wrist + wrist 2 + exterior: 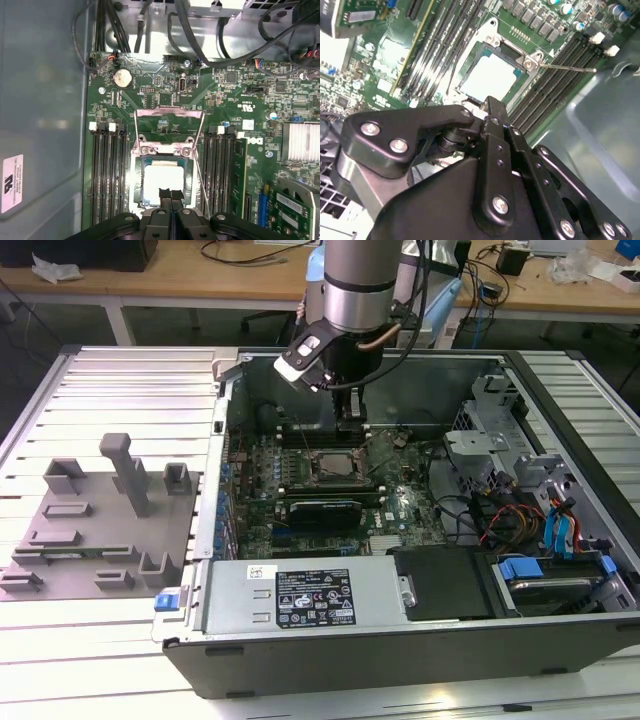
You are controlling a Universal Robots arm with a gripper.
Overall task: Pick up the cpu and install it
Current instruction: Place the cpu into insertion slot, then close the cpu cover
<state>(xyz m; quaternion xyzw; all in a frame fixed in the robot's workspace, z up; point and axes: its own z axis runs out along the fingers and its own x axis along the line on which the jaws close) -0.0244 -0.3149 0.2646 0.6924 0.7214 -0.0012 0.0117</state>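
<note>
While hanging low inside the open computer case [400, 655], gripper [170, 193] with fingertips [164, 195] pressed together, pinching nothing, just over one edge of the cpu [161, 181]; contact unclear. Cpu lying flat in the black socket [165, 159] on the green motherboard [150, 82], between rows of memory slots [107, 170]: small, square, bright silvery-white top.

In the first wrist view the gripper [170, 192] covers one edge of the cpu [162, 177] (its own body is cropped by the frame); in the exterior view the cpu shows as a small pale square in the socket [335, 468].
</note>
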